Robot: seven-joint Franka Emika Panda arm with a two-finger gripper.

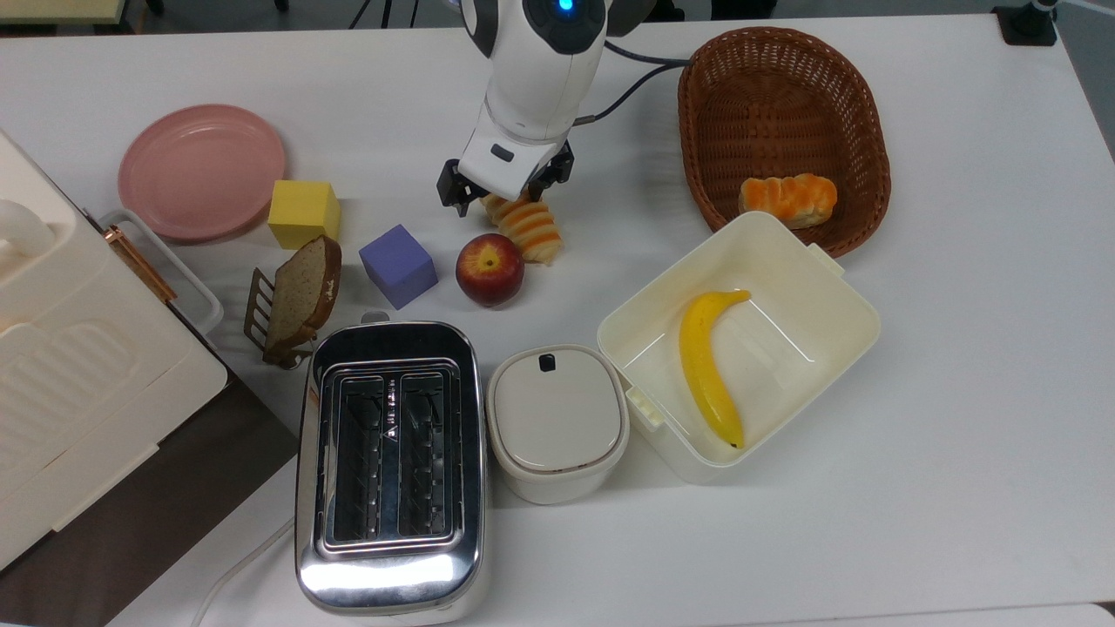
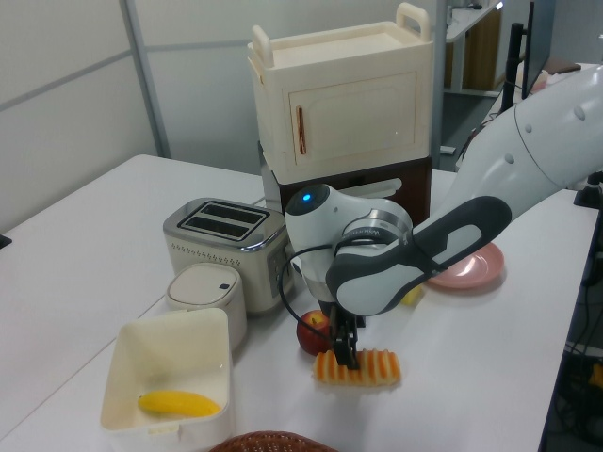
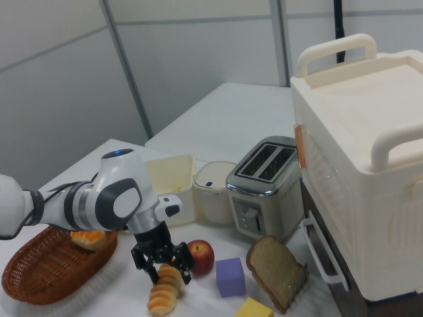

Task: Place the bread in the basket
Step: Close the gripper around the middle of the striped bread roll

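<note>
Straddling the bread (image 1: 529, 228), the gripper (image 1: 503, 197) sits low over the roll's far end in the top view, fingers spread wide, one on each side of it; whether the pads touch the bread I cannot tell. In the right view the two black fingers (image 3: 139, 259) flank the roll's upper end (image 3: 166, 285). In the left view the gripper (image 2: 346, 353) comes down onto the bread (image 2: 363, 368) near the middle of it.

Bread lies flat on the white table (image 1: 958, 488), on its side, just beside the apple (image 1: 489, 269), which sits toward the top view's lower left of it. Basket (image 1: 861, 106) is well apart, at the top view's upper right, holding a short orange-topped bun (image 1: 788, 199) near its lower rim.

Cream box (image 1: 836, 287) just below the basket, touching or nearly touching its rim, with a banana (image 1: 707, 366) inside. Purple cube (image 1: 397, 266) at the top view's left of the apple, yellow cube (image 1: 302, 213) further left, pink plate (image 1: 201, 171) beyond it. Bread slice (image 1: 302, 296) stands in a rack. Toaster (image 1: 389, 466) and a lidded white container (image 1: 557, 421) sit side by side at the bottom. Cream cabinet (image 2: 341, 99) at the top view's left edge.
</note>
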